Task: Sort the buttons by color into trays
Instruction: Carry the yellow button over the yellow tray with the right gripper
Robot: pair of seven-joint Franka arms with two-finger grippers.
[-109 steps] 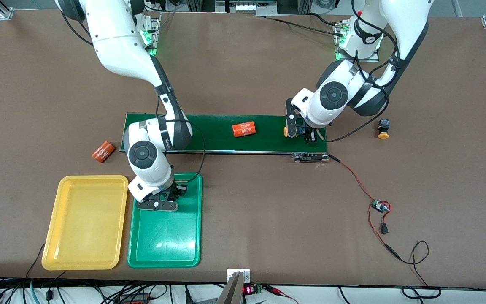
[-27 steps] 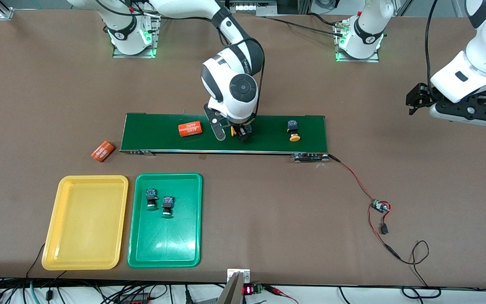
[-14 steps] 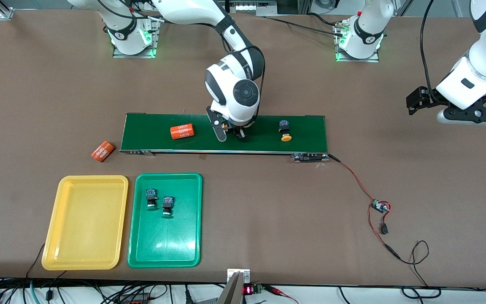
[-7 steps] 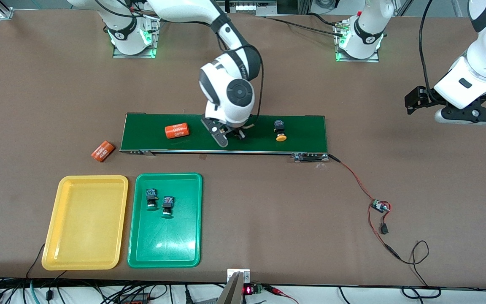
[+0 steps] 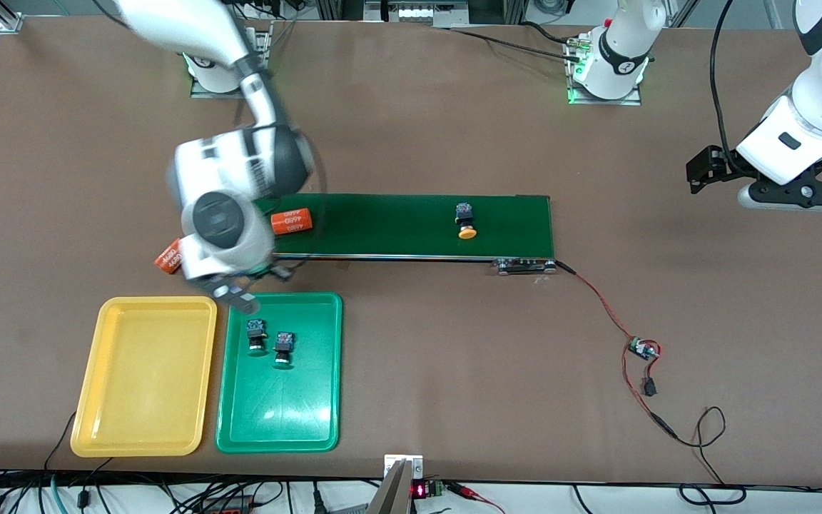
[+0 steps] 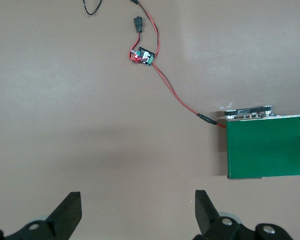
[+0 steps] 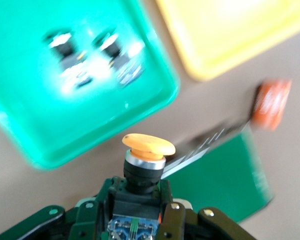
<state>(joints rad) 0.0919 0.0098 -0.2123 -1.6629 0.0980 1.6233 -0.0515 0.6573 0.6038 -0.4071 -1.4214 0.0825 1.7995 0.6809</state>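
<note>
Here the right gripper (image 7: 140, 210) hangs over the strip of counter (image 5: 411, 371) between the green belt (image 5: 411, 225) and the trays, above the green tray's (image 5: 279, 421) corner nearest the belt. Its fingers are clamped on the dark body of a yellow-capped button (image 7: 144, 165), cap pointing outward. In the front view that arm is smeared with motion blur.

The yellow tray (image 5: 143, 435) sits empty beside the green tray, toward the right arm's end of the counter. Two green-capped buttons (image 5: 268, 341) lie side by side in the green tray. A second yellow-capped button (image 5: 465, 220) rests on the belt, toward the left arm's end. One orange cylinder (image 5: 291, 221) lies on the belt; another (image 5: 168, 258) sits on the counter just off the belt's end, partly hidden by the right arm.

The left gripper (image 6: 137, 212) waits above bare counter past the belt's end with the red wire, fingers spread wide and holding nothing.

The main risk is a wrong drop: the held button is over the green tray's edge, so letting go early would put it with the green ones. A fast swing could also loosen the grip on the small body, or bounce the button off the tray's shallow rim.
</note>
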